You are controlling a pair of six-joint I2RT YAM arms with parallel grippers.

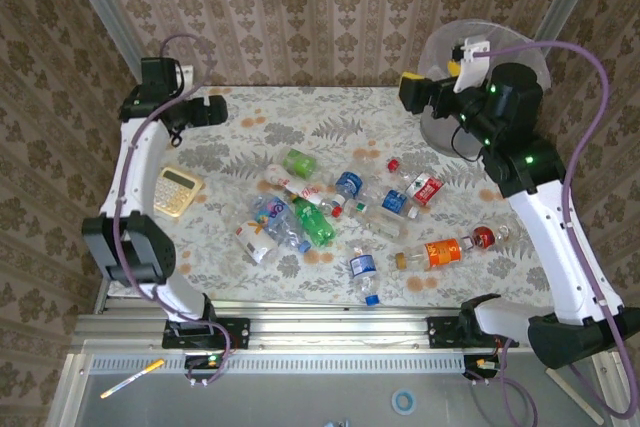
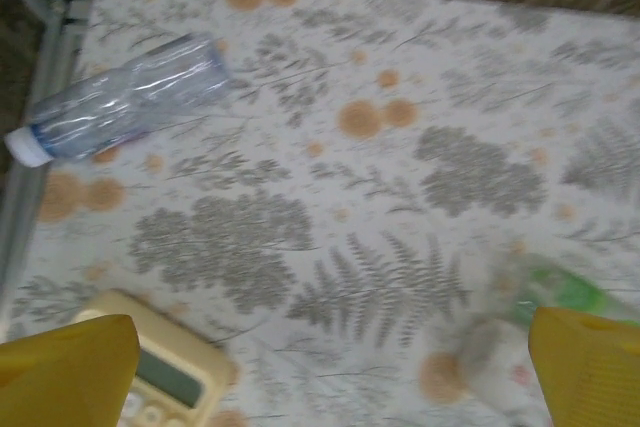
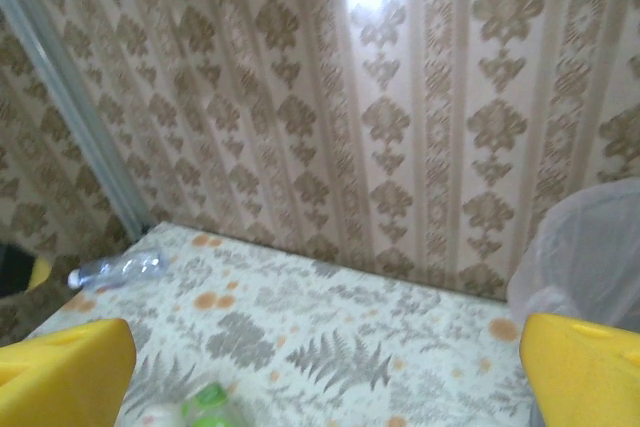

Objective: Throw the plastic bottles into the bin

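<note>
- No word, brand or number can be read anywhere.
- The bottles (image 1: 315, 222) on the bench carry coloured labels, but from above the print is too small to make out.
- One label (image 1: 427, 189) is red and white, another (image 1: 363, 265) is blue, and a third is orange; the lettering on all three is unreadable.
- The calculator (image 1: 177, 190) has keys and a display (image 2: 165, 375), both too blurred to read.

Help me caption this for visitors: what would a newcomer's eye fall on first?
The litter of plastic bottles strewn across the middle of the floral table, with an orange-labelled bottle brightest near the right edge. Next come the bag-lined bin at the far right corner and a yellow calculator on the left.
</note>
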